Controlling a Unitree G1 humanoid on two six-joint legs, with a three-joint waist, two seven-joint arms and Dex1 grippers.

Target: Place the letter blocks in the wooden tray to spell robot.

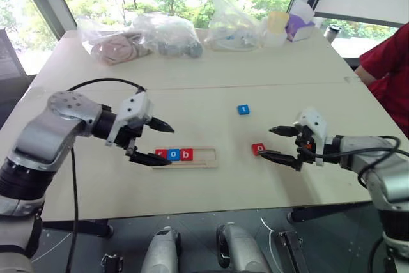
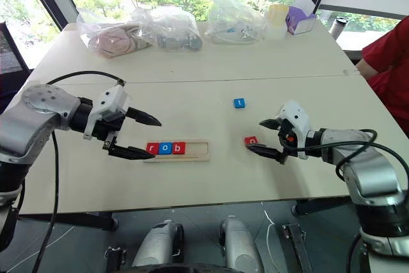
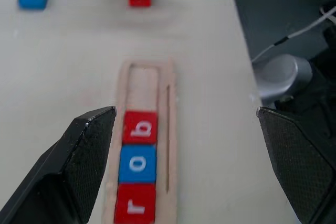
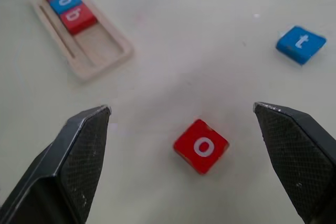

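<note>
"r o b" in tray (image 3: 169, 129); loose "o", "t"

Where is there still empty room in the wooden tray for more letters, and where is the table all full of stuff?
The wooden tray has bare room past the red b, on the side toward the red o. The table is bare between the tray and the blue t. It is crowded at the far edge, where plastic bags sit.
</note>
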